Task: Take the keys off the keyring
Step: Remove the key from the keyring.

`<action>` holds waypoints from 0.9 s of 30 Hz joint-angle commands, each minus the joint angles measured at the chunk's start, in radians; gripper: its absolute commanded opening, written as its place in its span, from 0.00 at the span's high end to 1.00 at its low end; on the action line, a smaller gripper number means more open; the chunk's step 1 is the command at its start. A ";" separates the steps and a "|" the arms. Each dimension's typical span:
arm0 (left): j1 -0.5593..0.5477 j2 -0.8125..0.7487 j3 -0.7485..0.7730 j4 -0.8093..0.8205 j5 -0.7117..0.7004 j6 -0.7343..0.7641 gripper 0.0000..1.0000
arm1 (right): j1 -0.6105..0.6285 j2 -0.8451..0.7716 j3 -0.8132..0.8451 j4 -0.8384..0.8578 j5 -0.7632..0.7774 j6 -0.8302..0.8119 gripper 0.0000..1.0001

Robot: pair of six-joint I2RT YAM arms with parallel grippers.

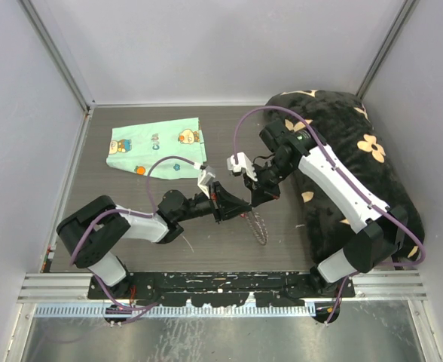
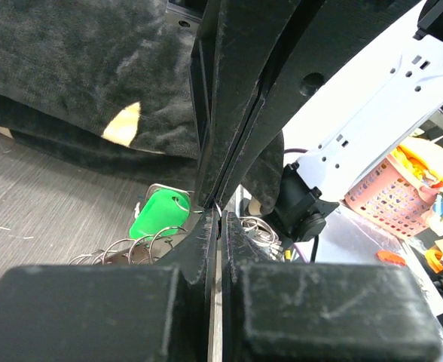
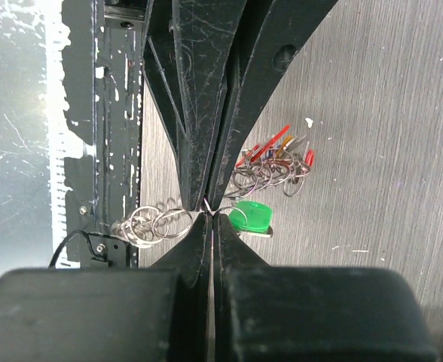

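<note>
keyring (image 1: pixel 260 225) hangs over the bench (image 1: pixel 214 253) between the arms; left claw (image 1: pixel 233 205) and right claw (image 1: pixel 255 197) both pinched shut on its wire. keys (image 3: pixel 273 162) look threaded on, none off yet

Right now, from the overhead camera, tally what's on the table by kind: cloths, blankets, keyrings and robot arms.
mint-green cloth: 1
black flowered blanket: 1
keyring: 1
robot arms: 2 (left arm, right arm)
Total: 5

keyring (image 3: pixel 160 224) wire hidden between jaws, green key (image 2: pixel 158 213) half covered
</note>
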 commanded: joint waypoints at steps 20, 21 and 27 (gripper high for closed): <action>-0.001 -0.225 -0.012 0.038 -0.127 -0.084 1.00 | -0.257 -0.125 -0.011 0.034 -0.500 -0.034 0.48; -0.001 -0.233 -0.011 0.039 -0.136 -0.088 1.00 | -0.275 -0.131 -0.017 0.034 -0.541 -0.031 0.47; -0.001 -0.284 0.013 0.023 -0.180 -0.096 1.00 | -0.362 -0.226 -0.168 0.390 -0.827 0.385 0.45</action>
